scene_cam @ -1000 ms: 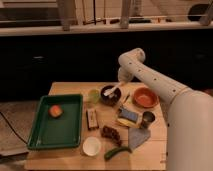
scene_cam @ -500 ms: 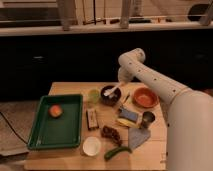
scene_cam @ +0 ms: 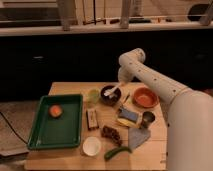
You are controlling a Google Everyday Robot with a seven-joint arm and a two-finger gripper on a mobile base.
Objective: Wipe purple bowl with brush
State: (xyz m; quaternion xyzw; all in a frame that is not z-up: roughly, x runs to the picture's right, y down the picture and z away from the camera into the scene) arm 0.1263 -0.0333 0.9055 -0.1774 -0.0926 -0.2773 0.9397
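Observation:
The purple bowl [scene_cam: 109, 94] is small, round and almost black, and sits at the back middle of the wooden table [scene_cam: 70, 88]. The whitish brush [scene_cam: 113, 91] lies inside it, its pale handle pointing up right. My gripper [scene_cam: 120, 86] is at the end of the white arm, just above the bowl's right rim, at the brush handle.
An orange bowl [scene_cam: 146, 97] stands right of the purple one. A green tray [scene_cam: 42, 131] with an orange fruit [scene_cam: 55, 111] fills the left. A green cup [scene_cam: 93, 95], dark block [scene_cam: 91, 119], blue-and-yellow sponge [scene_cam: 129, 117], metal cup [scene_cam: 147, 119], white bowl [scene_cam: 92, 146] and green vegetable [scene_cam: 118, 152] lie in front.

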